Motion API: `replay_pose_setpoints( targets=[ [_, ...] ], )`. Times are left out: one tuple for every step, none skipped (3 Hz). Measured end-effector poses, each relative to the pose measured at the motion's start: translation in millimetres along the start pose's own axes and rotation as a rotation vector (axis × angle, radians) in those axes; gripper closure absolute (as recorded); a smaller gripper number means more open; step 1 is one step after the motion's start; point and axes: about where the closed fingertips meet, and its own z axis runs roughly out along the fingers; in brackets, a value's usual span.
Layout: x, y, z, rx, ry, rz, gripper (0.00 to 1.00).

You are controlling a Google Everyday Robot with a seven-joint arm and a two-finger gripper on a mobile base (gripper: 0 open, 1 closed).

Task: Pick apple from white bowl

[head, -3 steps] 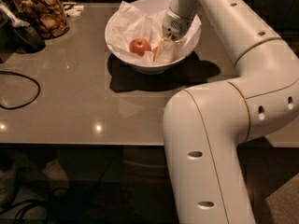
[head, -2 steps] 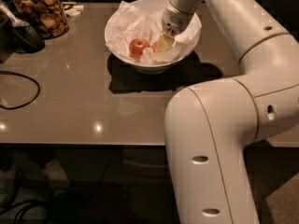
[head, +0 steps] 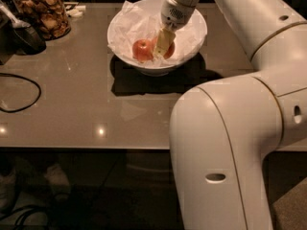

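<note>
Table [head: 86, 99]: one white bowl [head: 197, 36], two apples [head: 142, 50] [head: 170, 51], gripper [head: 162, 47] inside.

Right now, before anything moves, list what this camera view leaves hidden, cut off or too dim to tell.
Camera view:
- Second reddish fruit: mostly covered by the gripper, which hangs inside the white bowl beside the left apple.
- Glass jar: top cut off by the upper edge.
- Dark object by the jar: cut by the left edge, too dim to identify.
- Black cable: both ends run off the left edge.
</note>
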Motion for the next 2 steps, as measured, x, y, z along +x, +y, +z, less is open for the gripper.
replay_pose_setpoints(
  targets=[
    [-2,5,-2,0.001,0.003,-0.006,1.0],
    [-5,16,-24,0.044,0.029,0.002,1.0]
  ],
)
